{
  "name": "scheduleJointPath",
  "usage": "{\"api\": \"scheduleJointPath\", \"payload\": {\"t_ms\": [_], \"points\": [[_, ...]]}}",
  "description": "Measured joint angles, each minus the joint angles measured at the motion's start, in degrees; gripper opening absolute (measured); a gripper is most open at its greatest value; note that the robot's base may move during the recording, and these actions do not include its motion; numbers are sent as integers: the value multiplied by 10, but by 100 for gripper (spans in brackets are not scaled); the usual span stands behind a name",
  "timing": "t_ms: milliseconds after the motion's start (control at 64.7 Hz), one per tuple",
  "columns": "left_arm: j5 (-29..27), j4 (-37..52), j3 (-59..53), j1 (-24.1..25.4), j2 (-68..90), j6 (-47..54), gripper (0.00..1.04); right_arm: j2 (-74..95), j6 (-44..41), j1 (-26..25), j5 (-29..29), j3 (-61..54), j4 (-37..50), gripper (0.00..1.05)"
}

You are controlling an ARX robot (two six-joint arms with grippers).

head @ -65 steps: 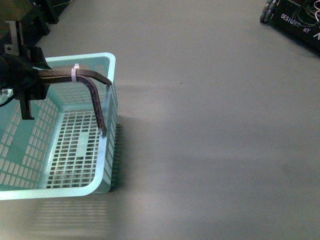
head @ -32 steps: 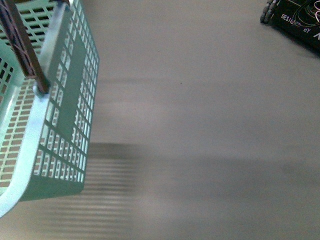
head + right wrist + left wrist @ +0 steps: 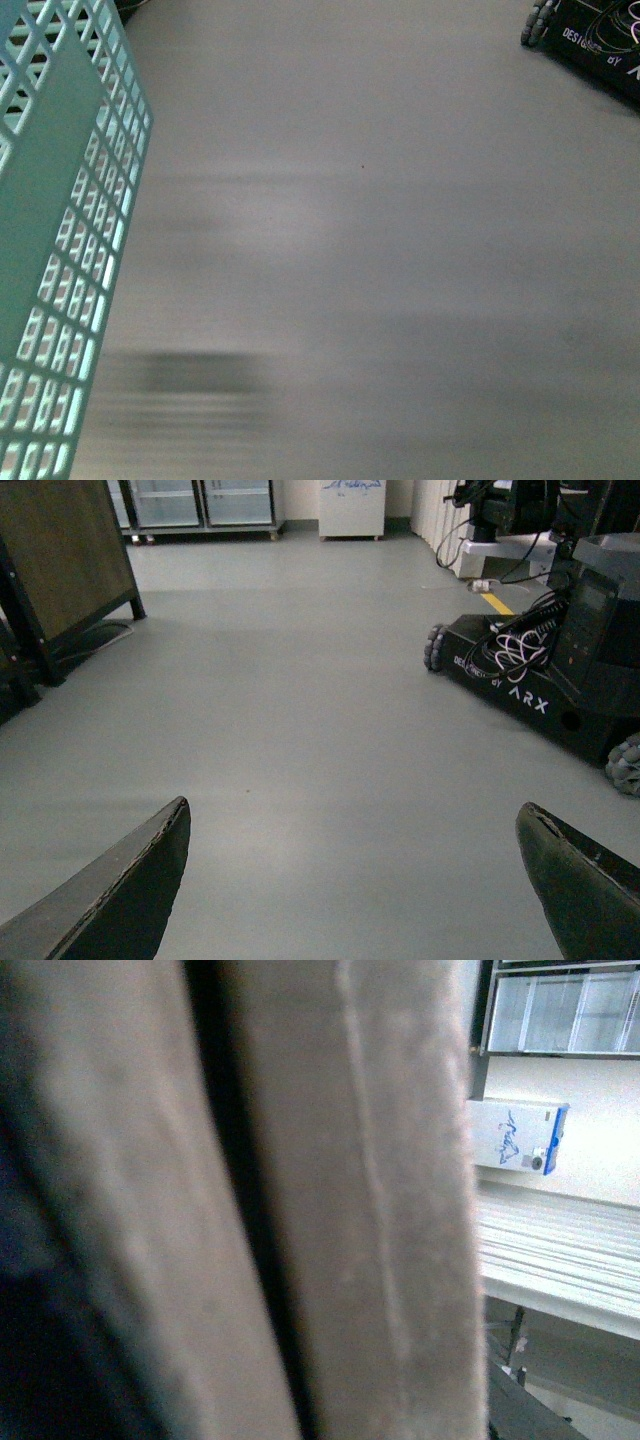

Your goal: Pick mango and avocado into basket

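Note:
The light teal basket (image 3: 60,230) hangs lifted at the far left of the front view, close to the camera, with only one slotted wall showing. Its handle and my left gripper are outside that view. In the left wrist view a blurred brownish surface (image 3: 330,1210) fills most of the picture, very close to the lens; my left gripper is shut on the basket. My right gripper (image 3: 355,840) is open above bare grey floor, nothing between its fingers (image 3: 140,880). The mango and the avocado are out of view.
Another black wheeled robot base (image 3: 540,670) with cables stands on the floor to the right, also at the top right corner (image 3: 590,45) of the front view. A dark wooden cabinet (image 3: 60,560) and glass-door fridges (image 3: 200,500) stand far back.
The basket has risen off the floor and swung toward the camera and to the left. Its handle and my left gripper have left the front view.

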Motion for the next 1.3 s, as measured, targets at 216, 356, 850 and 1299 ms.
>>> {"api": "scheduleJointPath", "payload": {"t_ms": [216, 356, 850, 1299], "points": [[1, 0, 0, 0, 0, -1, 28, 0, 0, 0, 0, 0, 0, 96], [0, -2, 0, 0, 1, -1, 28, 0, 0, 0, 0, 0, 0, 96], [1, -2, 1, 0, 1, -1, 28, 0, 0, 0, 0, 0, 0, 96], [0, -2, 2, 0, 1, -1, 28, 0, 0, 0, 0, 0, 0, 96]]}}
